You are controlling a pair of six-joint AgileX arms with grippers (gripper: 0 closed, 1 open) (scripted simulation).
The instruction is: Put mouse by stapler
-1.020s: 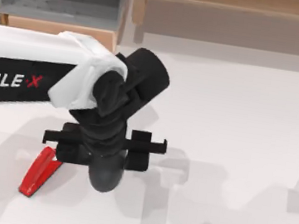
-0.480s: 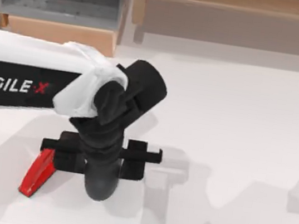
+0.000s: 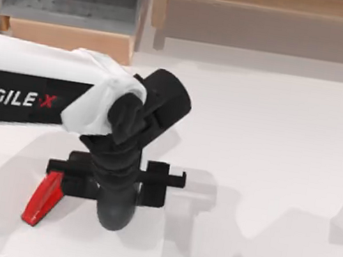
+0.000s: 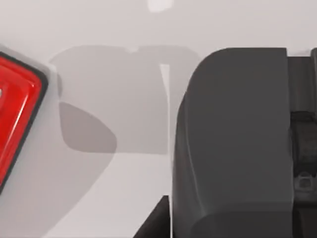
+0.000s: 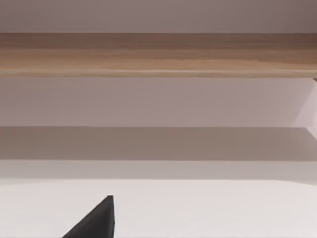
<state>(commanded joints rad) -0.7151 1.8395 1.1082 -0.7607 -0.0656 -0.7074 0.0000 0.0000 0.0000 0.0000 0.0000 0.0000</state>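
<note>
The top view looks straight down on the white table (image 3: 271,150). The left wrist view sits very close above it, sharing the red stapler (image 3: 43,198) and dark mouse (image 3: 114,209). The right wrist view faces level toward a wooden ledge (image 5: 158,53).

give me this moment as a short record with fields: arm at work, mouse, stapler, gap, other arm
arm at work: left, its claw low over the table at the top view's left
mouse: dark dome poking out below the claw bar
stapler: red wedge lying flat, left of the mouse
gap: mouse and stapler close, bare table between them in the left wrist view
other arm: right, parked
</note>
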